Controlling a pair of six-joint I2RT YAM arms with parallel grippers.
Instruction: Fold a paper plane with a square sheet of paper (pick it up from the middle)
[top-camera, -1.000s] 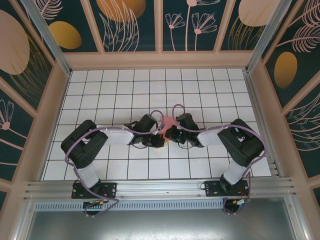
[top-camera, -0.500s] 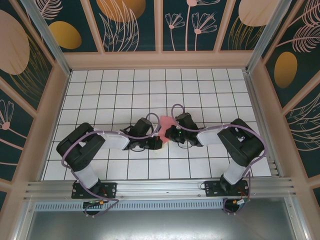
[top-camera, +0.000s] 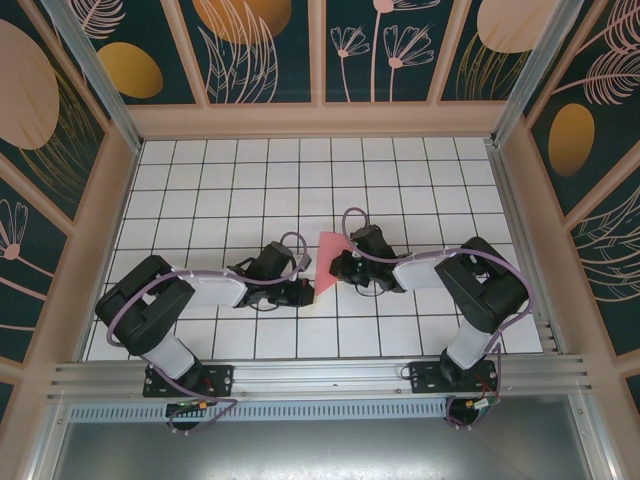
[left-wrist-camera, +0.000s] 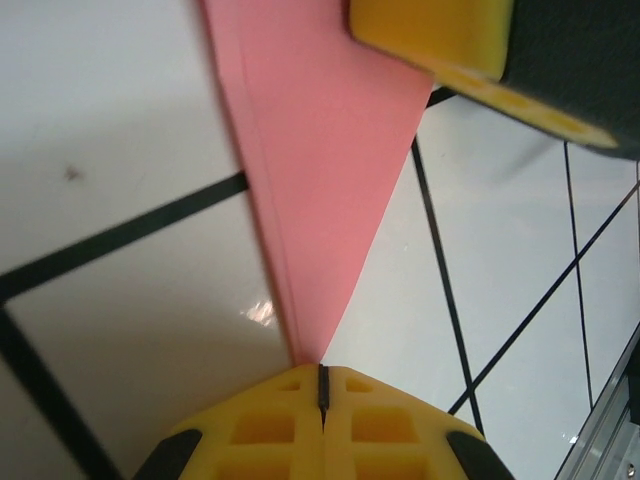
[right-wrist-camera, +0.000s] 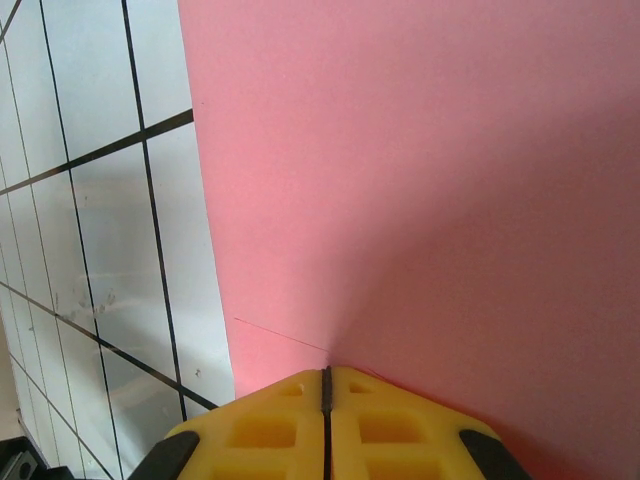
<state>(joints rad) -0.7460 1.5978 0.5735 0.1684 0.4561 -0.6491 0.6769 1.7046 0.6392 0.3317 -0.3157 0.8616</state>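
**Left arm drawn back leftward, paper (top-camera: 327, 258) now spread out as a triangle**

Left end effector (left-wrist-camera: 322, 372) is clenched on the paper's narrow near tip. Just beyond, the right end effector (right-wrist-camera: 325, 378) is clenched on the wider part. The pink sheet stretches between them over the middle of the white-tiled counter (top-camera: 400, 180), with a fold line along one long edge in the left wrist view
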